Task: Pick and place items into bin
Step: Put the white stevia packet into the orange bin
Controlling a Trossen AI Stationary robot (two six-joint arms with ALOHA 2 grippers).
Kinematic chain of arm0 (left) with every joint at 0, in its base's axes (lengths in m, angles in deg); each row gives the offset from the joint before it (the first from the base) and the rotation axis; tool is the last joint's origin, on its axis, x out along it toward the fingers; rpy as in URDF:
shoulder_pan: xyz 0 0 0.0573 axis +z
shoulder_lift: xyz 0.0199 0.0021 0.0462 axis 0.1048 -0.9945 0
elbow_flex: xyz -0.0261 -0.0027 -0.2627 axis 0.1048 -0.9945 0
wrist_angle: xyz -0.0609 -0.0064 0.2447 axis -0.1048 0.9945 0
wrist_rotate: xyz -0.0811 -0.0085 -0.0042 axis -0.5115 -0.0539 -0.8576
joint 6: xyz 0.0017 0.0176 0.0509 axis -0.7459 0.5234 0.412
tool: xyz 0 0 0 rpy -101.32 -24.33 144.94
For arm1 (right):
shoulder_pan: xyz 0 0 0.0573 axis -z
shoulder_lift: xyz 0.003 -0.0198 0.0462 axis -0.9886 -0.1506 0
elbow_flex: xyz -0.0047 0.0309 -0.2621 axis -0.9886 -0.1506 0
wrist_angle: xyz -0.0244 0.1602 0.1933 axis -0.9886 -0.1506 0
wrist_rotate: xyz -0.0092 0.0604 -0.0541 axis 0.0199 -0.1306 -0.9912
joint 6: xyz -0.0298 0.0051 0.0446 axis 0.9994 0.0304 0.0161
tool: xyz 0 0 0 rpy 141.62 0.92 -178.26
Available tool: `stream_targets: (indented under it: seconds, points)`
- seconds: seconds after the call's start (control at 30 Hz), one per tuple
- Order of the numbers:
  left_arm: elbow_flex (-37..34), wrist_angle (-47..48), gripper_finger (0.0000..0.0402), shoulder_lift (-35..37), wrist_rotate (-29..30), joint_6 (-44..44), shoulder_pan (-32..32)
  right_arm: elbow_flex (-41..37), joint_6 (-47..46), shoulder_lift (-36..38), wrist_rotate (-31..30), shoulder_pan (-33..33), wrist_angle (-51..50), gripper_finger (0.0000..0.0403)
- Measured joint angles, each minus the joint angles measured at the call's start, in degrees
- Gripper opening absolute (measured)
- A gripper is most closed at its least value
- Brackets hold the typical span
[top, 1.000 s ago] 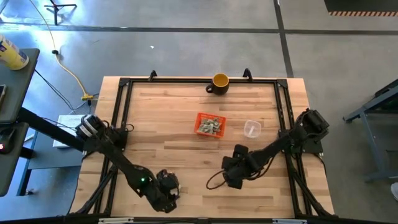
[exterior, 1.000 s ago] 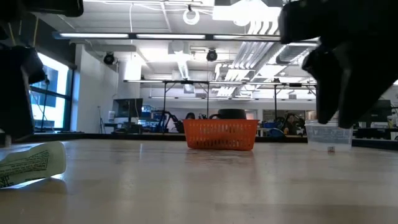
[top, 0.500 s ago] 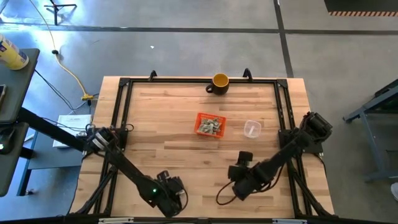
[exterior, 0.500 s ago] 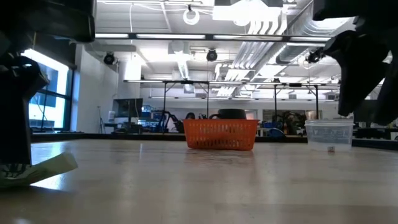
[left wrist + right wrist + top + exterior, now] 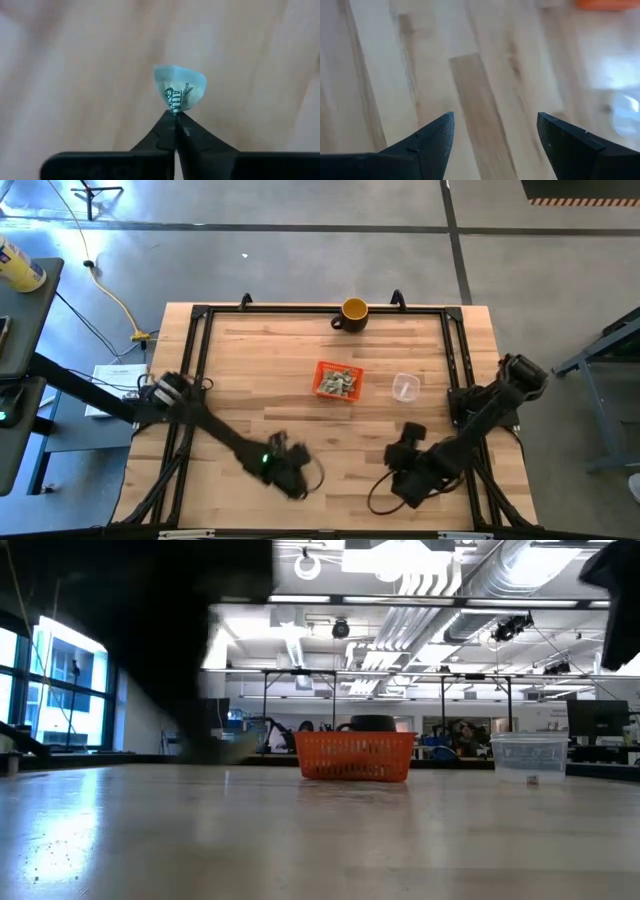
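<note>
A: Near edge of the desk (image 5: 250,360) first. What is the left gripper (image 5: 175,116) doing?

B: Its jaws are pinched shut on one wrapper (image 5: 179,89), a crumpled pale green-and-white scrap held clear of the wood. A second ago that arm sat low in the front-left corner with the wrapper lying on the desk; now the left gripper (image 5: 290,472) has swung inward, toward the middle.

A: So the pick is made?

B: I would say so. What is left is the carry to the basket and the release.

A: And the right gripper (image 5: 495,132)?

B: Jaws wide apart, nothing between them, only bare boards below. The right gripper (image 5: 412,470) has drifted back toward the front-right edge, out of the way.

A: Farther out?

B: The orange basket (image 5: 338,381) stands mid-desk with several wrappers (image 5: 341,383) already inside. Just beside it sits a clear plastic cup (image 5: 405,387), and at the far edge a black mug, yellow inside (image 5: 353,311).

A: Any risk?

B: The grip is on a thin fold, so it could slip on the way.
</note>
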Motion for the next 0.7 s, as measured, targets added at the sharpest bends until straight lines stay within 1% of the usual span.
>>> stream_targets:
  seconds: [0.03,0.1,0.2,0.23,0.3,0.4,0.47,0.53,0.6,0.67,0.7]
  points:
    - [0.7,0.0,0.0047,1.2,1.1,2.7,1.5,0.0,-2.4,1.2,-1.1,-0.8,-2.0,0.0275]
    - [2.1,-0.5,0.005,3.1,1.2,8.6,4.7,0.0,-6.5,3.4,-2.6,-2.2,-5.9,0.0275]
    - [4.6,0.8,0.0029,4.0,1.0,19.9,10.1,0.0,-11.5,6.1,-3.1,-3.9,-10.3,0.0275]
    - [6.0,1.3,0.0023,4.3,1.0,24.4,12.2,0.0,-12.7,6.9,-3.0,-4.3,-11.2,0.0275]
    - [9.5,1.3,0.0023,4.9,1.1,33.2,16.3,0.0,-16.2,8.1,-3.3,-5.1,-12.5,0.0275]
    - [13.9,1.8,0.0027,5.0,0.3,42.6,22.3,0.0,-18.2,8.5,-4.7,-5.2,-12.6,0.0275]
    - [15.1,0.2,0.0042,4.7,-2.7,46.6,26.5,0.0,-18.2,8.3,-5.8,-4.6,-12.6,0.0275]
    - [15.3,-1.7,0.0051,4.6,-7.4,48.2,30.7,0.0,-18.2,8.3,-6.1,-3.8,-12.7,0.0275]
    - [15.2,-0.4,0.0049,4.5,-11.8,48.2,34.4,0.0,-18.2,8.2,-6.2,-2.7,-13.0,0.0275]
    - [15.1,0.5,0.0042,4.2,-14.1,48.2,37.3,0.0,-18.0,8.2,-6.8,-1.5,-13.5,0.0275]
    - [15.0,0.3,0.0039,4.0,-14.3,48.2,38.1,0.0,-18.0,8.2,-7.0,-0.8,-14.0,0.0275]
